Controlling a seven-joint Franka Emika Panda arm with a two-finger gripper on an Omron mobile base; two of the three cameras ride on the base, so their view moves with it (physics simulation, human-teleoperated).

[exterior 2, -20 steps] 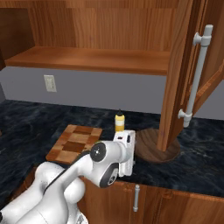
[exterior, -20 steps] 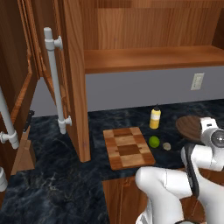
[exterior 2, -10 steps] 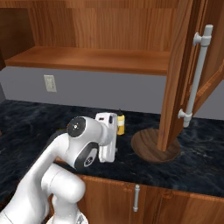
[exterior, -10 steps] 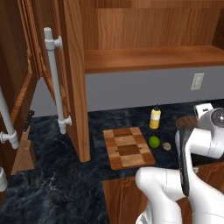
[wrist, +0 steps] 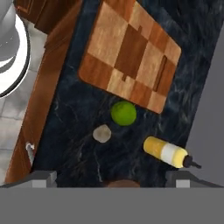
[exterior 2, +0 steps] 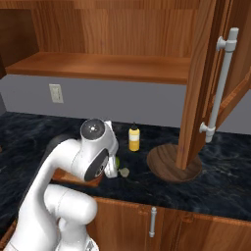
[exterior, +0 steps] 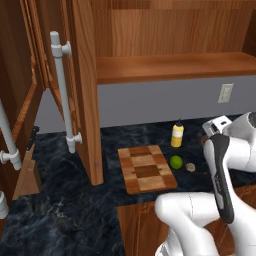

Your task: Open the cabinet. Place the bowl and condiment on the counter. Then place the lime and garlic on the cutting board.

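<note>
The cabinet [exterior: 170,45] stands open, its doors [exterior 2: 203,83] swung wide and its shelf bare. On the counter [exterior: 75,210] lies the cutting board [exterior: 146,169], with nothing on it. Just to its right rest the lime [exterior: 175,161] and the garlic [exterior: 190,167], with the condiment [exterior: 177,135] upright behind them. The bowl [exterior 2: 174,163] sits on the counter under the right door. In the hand view my gripper [wrist: 112,178] hangs open high above the lime [wrist: 124,113], garlic [wrist: 102,133] and condiment [wrist: 168,152], holding nothing.
Long bar handles [exterior: 62,95] stick out from the open doors at both sides [exterior 2: 220,88]. A wall outlet [exterior 2: 56,93] sits on the grey backsplash. My own arm [exterior 2: 93,157] hides part of the cutting board in the right base view.
My arm has swung up and toward the cutting board side, lifting the hand away from the bowl. The objects on the counter have not moved.
</note>
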